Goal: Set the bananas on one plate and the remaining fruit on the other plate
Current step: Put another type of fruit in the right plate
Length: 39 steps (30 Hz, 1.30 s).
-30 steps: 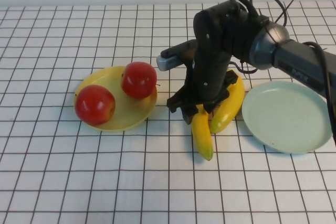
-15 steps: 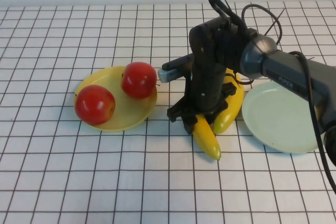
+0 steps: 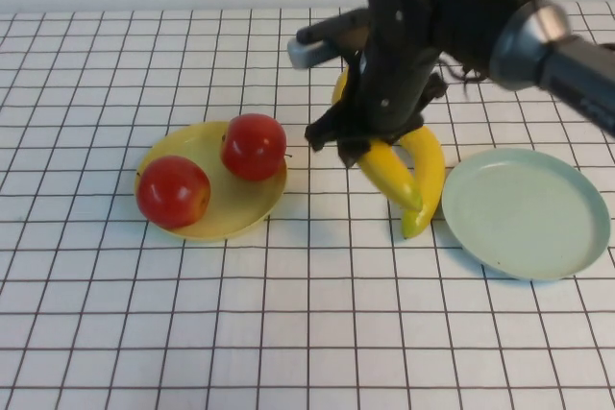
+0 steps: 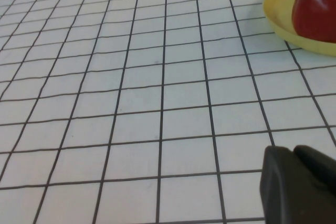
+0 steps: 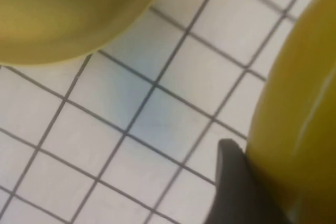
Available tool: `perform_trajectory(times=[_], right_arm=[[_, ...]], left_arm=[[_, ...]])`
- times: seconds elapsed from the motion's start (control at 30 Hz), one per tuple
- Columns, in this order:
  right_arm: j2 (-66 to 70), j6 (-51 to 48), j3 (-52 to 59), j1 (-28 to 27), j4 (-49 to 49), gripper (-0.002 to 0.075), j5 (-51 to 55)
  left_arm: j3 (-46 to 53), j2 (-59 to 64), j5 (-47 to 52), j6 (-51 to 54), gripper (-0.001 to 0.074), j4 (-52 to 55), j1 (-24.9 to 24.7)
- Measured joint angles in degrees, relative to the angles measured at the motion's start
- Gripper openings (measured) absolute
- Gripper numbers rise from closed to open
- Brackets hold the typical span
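My right gripper (image 3: 363, 146) is shut on one banana (image 3: 390, 173) and holds it in the air, tip slanting down to the right. In the right wrist view a dark finger (image 5: 233, 182) presses on this banana (image 5: 299, 114). The second banana (image 3: 430, 168) lies on the table beside the pale blue-green plate (image 3: 524, 213), which holds nothing. Two red fruits (image 3: 173, 191) (image 3: 254, 146) sit on the yellow plate (image 3: 207, 229). My left gripper (image 4: 299, 182) is shut and empty, low over the table short of the yellow plate (image 4: 283, 24); it is out of the high view.
The table is a white cloth with a black grid (image 3: 288, 333). The right arm's dark body (image 3: 423, 26) stands over the middle back. The yellow plate's rim (image 5: 68, 19) shows in the right wrist view.
My right gripper has risen and moved back with the banana, lifting it off the table. The banana's tip has swung to the right. The other banana has turned a little; the plates and red fruits have not moved.
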Motion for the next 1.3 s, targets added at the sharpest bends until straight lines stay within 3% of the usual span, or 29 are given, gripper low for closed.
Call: perform_trajectory(times=[0.17,0.4,0.6,0.83,1.07,1.3], right_arm=[[-9.05,3.01,7.72,-2.27,-5.9,0.0312,0.0],[-14.35,3.61,27.47,-11.88,-8.34,0.0312,-0.38],[-14.45,3.57,36.68,-19.6,-7.45,0.0312,-8.19],[-14.45,0.93,37.46,-21.69,-4.59,0.0312,-16.11],[-13.07,0.84,37.46,-21.69,-4.06,0.0465,-16.54],[-13.07,0.72,31.02,-21.69,-1.14,0.0496,-10.04]], left_arm=[[0.0,0.0,0.0,0.0,-0.0002,0.0,0.0],[0.0,0.0,0.0,0.0,-0.0002,0.0,0.0],[0.0,0.0,0.0,0.0,-0.0002,0.0,0.0],[0.0,0.0,0.0,0.0,-0.0002,0.04,0.0],[0.0,0.0,0.0,0.0,-0.0002,0.13,0.0],[0.0,0.0,0.0,0.0,-0.0002,0.13,0.0]])
